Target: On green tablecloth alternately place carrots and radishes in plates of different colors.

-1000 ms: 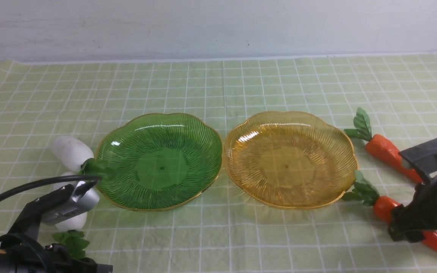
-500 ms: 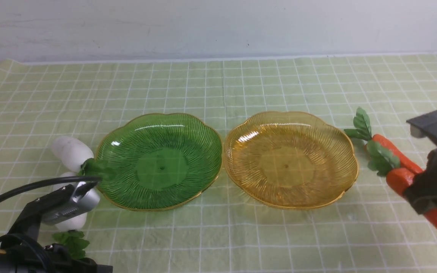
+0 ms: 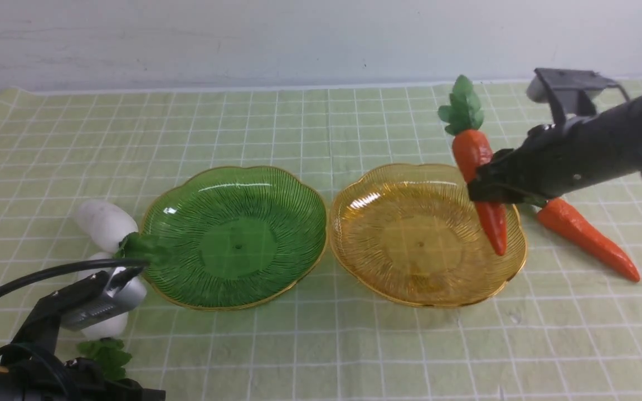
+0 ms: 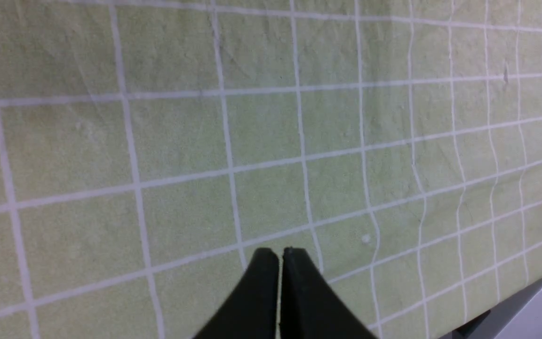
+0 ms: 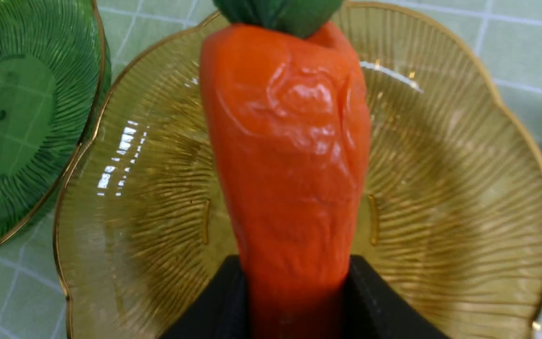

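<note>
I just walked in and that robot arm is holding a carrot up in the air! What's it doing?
The right gripper is shut on a carrot, holding it leafy end up over the yellow plate, not yet set down. That plate and the green plate are both empty. A second carrot lies on the green tablecloth right of the yellow plate, and two white radishes lie left of the green one. The left gripper is shut, holding nothing.

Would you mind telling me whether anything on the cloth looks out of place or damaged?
Nothing is spilled or broken. One small oddity: the farther radish lies so close to the green plate that its leaves seem to overlap the rim. The carrot gripped by the right fingers hangs tip-down over the yellow plate, which looks deliberate.
</note>
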Tool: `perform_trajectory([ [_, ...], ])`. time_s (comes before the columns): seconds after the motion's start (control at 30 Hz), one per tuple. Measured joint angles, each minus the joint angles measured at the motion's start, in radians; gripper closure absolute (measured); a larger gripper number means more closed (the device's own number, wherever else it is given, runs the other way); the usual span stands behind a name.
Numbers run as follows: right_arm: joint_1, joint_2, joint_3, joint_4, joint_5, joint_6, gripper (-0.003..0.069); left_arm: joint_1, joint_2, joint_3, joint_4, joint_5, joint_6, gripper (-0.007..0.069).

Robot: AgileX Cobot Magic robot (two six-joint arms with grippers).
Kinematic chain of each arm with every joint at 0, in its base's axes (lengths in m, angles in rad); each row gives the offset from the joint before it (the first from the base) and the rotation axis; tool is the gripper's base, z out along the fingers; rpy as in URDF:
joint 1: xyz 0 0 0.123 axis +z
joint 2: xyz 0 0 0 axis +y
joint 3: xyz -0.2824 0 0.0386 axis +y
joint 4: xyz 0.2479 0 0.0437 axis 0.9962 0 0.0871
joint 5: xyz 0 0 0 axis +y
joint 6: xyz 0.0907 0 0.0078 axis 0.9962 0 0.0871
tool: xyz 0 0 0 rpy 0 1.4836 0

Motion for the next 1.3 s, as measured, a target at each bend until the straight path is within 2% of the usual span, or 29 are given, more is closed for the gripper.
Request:
perform_trajectory([
  [0.07, 0.019, 0.045, 0.0, 0.039, -0.022, -0.042, 0.0431, 0.0, 0.0, 0.0, 0.0, 0.0, 0.0, 0.0631],
  [0.17, 0.03, 0.094, 0.0, 0.067, -0.044, -0.074, 0.0366, 0.0, 0.0, 0.0, 0.0, -0.001, 0.0, 0.0631],
  [0.27, 0.031, 0.119, 0.0, 0.077, -0.066, -0.08, 0.0205, 0.0, 0.0, 0.0, 0.0, -0.003, 0.0, 0.0631],
  [0.33, 0.025, 0.119, -0.003, 0.076, -0.067, -0.08, 0.0125, 0.0, 0.0, 0.0, 0.0, -0.003, 0.0, 0.0631],
  [0.43, -0.003, 0.117, -0.021, 0.055, -0.057, -0.082, 0.0039, 0.0, 0.0, 0.0, 0.0, -0.003, 0.0, 0.0631],
  [0.53, -0.054, 0.112, -0.046, 0.017, -0.04, -0.082, 0.0008, 0.0, 0.0, 0.0, -0.001, -0.003, 0.0, 0.0631],
  [0.77, -0.202, 0.109, -0.062, -0.124, -0.029, -0.082, 0.0013, 0.0, 0.0, 0.0, -0.001, -0.003, 0.0, 0.0631],
  [0.9, -0.263, 0.137, -0.062, -0.204, -0.014, -0.082, 0.0048, 0.0, 0.0, 0.0, -0.001, -0.003, 0.0, 0.0631],
  [1.27, -0.282, 0.238, -0.062, -0.279, 0.043, -0.083, 0.0174, 0.0, 0.0, 0.0, -0.001, -0.003, 0.0, 0.0631],
  [1.3, -0.282, 0.241, -0.062, -0.283, 0.049, -0.083, 0.0208, 0.0, 0.0, 0.0, -0.001, -0.003, 0.0, 0.0631],
])
